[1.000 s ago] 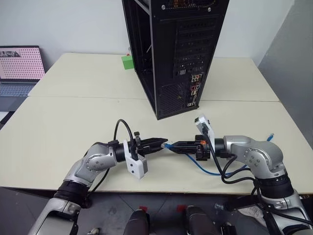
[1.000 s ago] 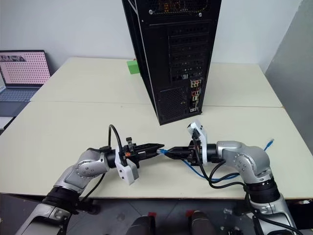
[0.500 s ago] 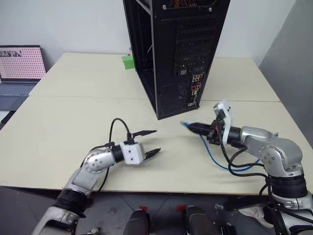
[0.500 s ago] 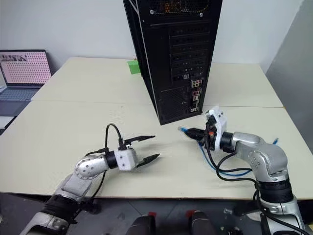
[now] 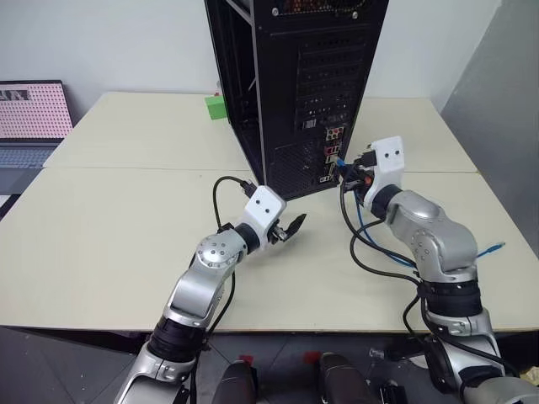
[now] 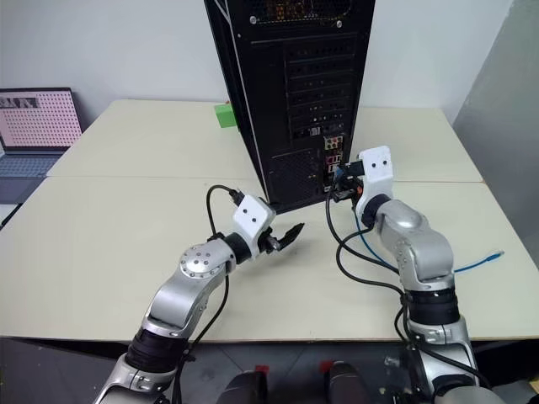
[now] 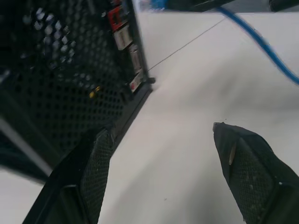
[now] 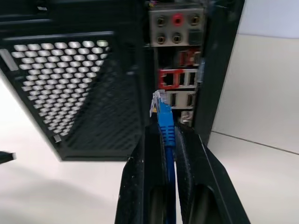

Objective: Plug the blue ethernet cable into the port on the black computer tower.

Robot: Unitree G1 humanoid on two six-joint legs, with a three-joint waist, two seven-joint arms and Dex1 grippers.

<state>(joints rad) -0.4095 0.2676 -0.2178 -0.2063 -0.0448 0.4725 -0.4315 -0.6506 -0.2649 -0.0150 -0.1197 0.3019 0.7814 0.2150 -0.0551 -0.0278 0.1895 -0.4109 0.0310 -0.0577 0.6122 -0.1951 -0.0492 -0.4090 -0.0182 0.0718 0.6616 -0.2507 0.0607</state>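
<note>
The black computer tower (image 5: 295,84) stands upright at the middle of the table, its rear panel facing me. My right gripper (image 8: 166,129) is shut on the blue ethernet cable (image 8: 164,116) just behind its clear plug. It points level at the port cluster (image 8: 177,79) of red and silver sockets. The plug tip hangs a short way in front of the panel, outside any socket. The cable's slack (image 5: 360,217) droops from the right gripper (image 5: 344,172), and its far end (image 5: 493,249) lies on the table. My left gripper (image 5: 295,225) stands open and empty by the tower's lower grille, its fingers (image 7: 96,172) wide apart.
A laptop (image 5: 29,118) sits at the far left edge, and a small green block (image 5: 217,106) lies behind the tower on the left. The cream table (image 5: 126,219) stretches wide on both sides. Black arm cables loop under the right forearm (image 5: 370,257).
My left gripper opened off the plug and swung forward to the tower's foot. My right gripper carried the plug up and forward to the rear panel.
</note>
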